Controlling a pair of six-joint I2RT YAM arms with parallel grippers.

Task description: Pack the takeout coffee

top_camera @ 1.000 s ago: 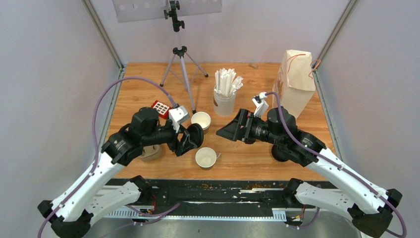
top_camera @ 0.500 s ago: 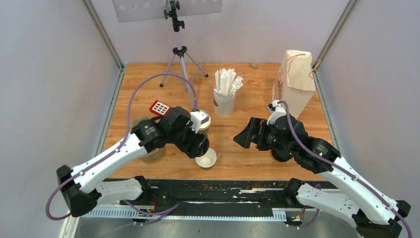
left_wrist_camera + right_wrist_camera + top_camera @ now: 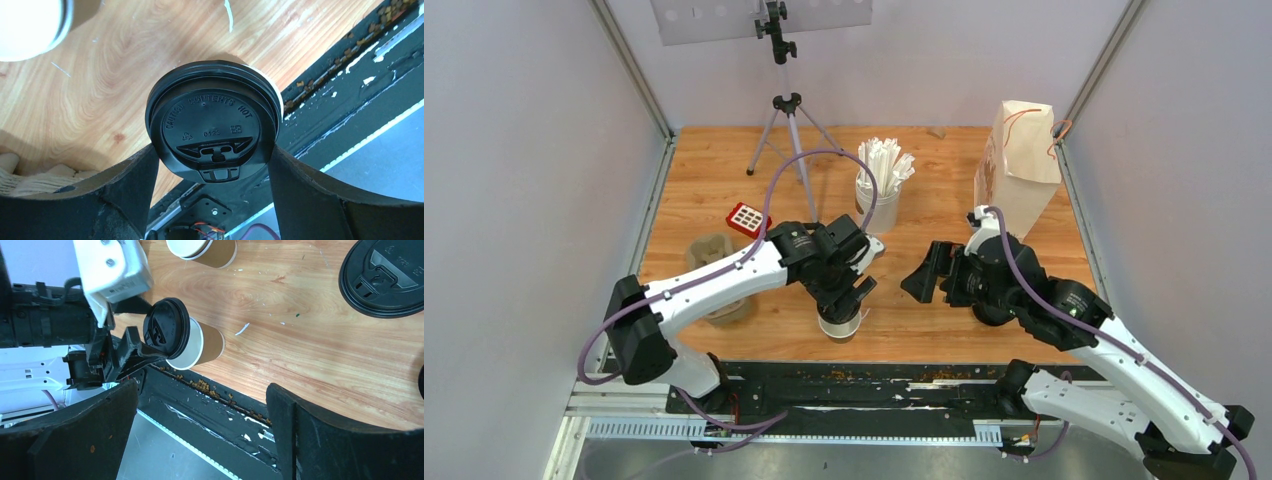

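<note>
The left gripper (image 3: pixel 214 156) grasps the black lid (image 3: pixel 212 117) by its edges, over the paper cup (image 3: pixel 204 344) at the table's (image 3: pixel 724 170) 6 o'clock edge. The right gripper (image 3: pixel 201 390) sits at the cup's 3 o'clock, jaws spread wide, empty.

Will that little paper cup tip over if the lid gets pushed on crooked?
The paper cup looks thin and light, so it would probably slide or tip easily. The black lid hangs tilted over its rim, so a push might land off-centre.
</note>
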